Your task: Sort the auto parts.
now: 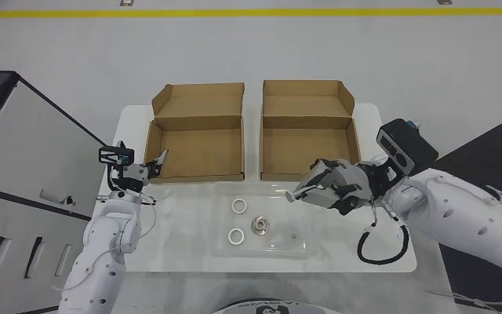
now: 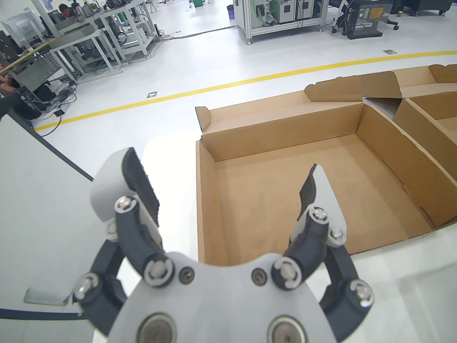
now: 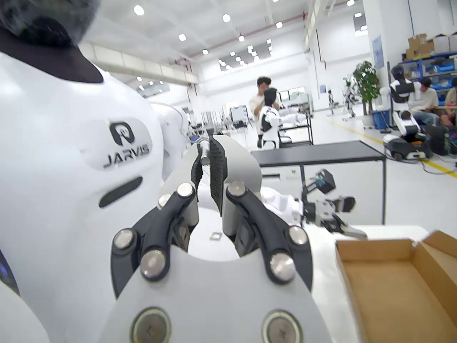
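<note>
My right gripper (image 1: 292, 195) hangs above the far edge of the clear tray (image 1: 302, 250), shut on a small metal pin (image 3: 204, 152) held at its fingertips. In the tray lie two white rings (image 1: 239, 206) (image 1: 235, 235), a metal bushing-like part (image 1: 260, 226) and a tiny piece (image 1: 293, 233). Behind the tray stand two open cardboard boxes, the left box (image 1: 196, 151) and the right box (image 1: 308, 149), both bare inside. My left gripper (image 2: 228, 180) is open with nothing in it, at the near left corner of the left box (image 2: 314, 180).
The white table (image 1: 188, 263) reaches a little past the tray and boxes on each side. A light grey cabinet stands off the left edge. A black cable (image 1: 382, 250) loops under the right arm near the table's right front corner.
</note>
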`<state>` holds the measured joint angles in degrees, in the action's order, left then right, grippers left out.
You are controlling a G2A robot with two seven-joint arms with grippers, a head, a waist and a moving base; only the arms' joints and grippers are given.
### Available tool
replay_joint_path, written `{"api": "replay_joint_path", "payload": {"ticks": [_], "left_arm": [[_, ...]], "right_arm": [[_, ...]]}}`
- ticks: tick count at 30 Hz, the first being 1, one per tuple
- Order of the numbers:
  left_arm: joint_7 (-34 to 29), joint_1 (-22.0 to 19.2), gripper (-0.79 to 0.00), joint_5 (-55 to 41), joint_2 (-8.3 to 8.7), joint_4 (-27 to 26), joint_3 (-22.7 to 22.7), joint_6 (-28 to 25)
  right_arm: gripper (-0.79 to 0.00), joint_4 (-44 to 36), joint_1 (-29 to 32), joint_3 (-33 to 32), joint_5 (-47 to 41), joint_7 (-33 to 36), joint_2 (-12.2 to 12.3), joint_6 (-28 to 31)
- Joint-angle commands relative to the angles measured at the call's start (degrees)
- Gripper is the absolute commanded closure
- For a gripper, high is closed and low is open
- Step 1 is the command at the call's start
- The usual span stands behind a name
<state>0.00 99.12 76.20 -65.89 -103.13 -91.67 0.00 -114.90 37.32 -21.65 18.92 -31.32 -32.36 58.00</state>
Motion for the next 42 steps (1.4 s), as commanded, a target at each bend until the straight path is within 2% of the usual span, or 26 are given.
{"api": "replay_joint_path", "payload": {"ticks": [1, 9, 34, 42], "left_arm": [[0.0, 0.0, -0.785, 0.0, 0.00, 0.0, 0.0, 0.0], [0.0, 0.0, -0.785, 0.0, 0.00, 0.0, 0.0, 0.0], [0.0, 0.0, -0.785, 0.0, 0.00, 0.0, 0.0, 0.0], [0.0, 0.0, -0.785, 0.0, 0.00, 0.0, 0.0, 0.0]], "right_arm": [[0.000, -0.5, -0.4, 0.6, 0.1, -2.5, -1.0, 0.0], [0.000, -0.7, -3.8, 5.0, 1.2, -12.1, -5.3, 0.0], [0.000, -0.7, -3.7, 4.9, 1.2, -11.8, -5.3, -0.3], [0.000, -5.2, -0.4, 1.7, -5.5, -12.6, -7.2, 0.0]]}}
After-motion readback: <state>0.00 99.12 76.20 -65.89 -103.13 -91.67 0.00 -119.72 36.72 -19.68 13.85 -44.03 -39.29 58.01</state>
